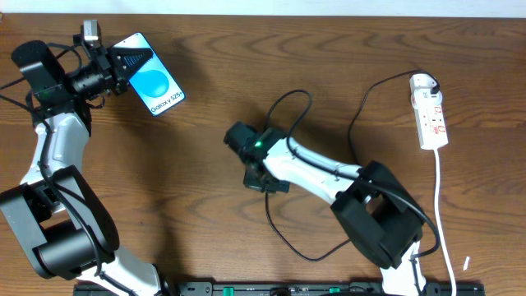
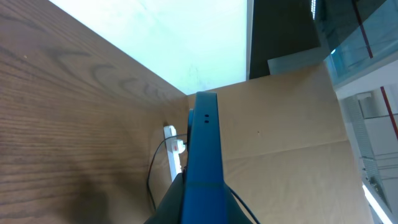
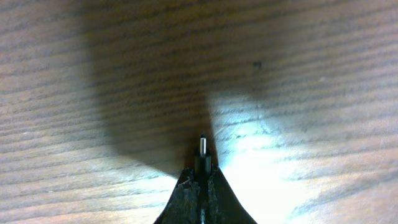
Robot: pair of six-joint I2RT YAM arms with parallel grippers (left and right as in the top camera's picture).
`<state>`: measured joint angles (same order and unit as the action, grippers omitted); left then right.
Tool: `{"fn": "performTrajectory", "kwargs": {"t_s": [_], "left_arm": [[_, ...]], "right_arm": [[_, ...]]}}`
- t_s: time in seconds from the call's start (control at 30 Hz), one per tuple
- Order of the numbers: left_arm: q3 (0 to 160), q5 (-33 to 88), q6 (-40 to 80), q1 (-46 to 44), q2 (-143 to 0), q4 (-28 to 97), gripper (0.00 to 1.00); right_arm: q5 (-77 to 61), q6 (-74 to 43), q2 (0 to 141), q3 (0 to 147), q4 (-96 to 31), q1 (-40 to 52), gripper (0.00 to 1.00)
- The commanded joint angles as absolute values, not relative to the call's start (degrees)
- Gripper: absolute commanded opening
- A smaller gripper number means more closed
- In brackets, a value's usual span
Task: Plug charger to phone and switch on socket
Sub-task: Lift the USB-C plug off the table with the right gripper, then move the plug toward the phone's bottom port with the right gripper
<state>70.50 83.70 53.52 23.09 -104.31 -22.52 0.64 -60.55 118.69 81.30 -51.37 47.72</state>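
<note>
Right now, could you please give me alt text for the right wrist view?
The right gripper is shut on the charger, whose small metal tip pokes out ahead over a shadowed wooden table.

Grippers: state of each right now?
left gripper: closed, holding the phone.
right gripper: closed, holding the charger by its small plug tip.

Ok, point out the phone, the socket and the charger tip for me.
phone [image 1: 153,82], overhead view, middle of the blue screen.
socket [image 1: 432,117], overhead view, middle of its white body.
charger [image 3: 202,144], right wrist view, its small plug tip.
</note>
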Motion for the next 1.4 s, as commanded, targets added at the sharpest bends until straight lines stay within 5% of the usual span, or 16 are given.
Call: {"fn": "performTrajectory", "kwargs": {"t_s": [0.0,0.27,0.53,1.37], "left_arm": [[70.7,85.1,52.6,23.1,-102.7,-22.8,0.07],[70.7,85.1,52.6,23.1,-102.7,-22.8,0.07],[70.7,85.1,52.6,23.1,-102.7,-22.8,0.08],[70.7,85.0,54.2,20.4,-102.7,-22.8,0.08]], "right_arm": [[-4.6,-52.5,121.0,81.0,-51.9,43.8,0.01],[-26.5,-45.5,120.0,81.0,-49.3,36.3,0.01],[-59.0,-29.2,120.0,81.0,-32.4,31.5,0.01],[-84.4,-21.6,120.0,81.0,-1.4,31.6,0.01]]}}
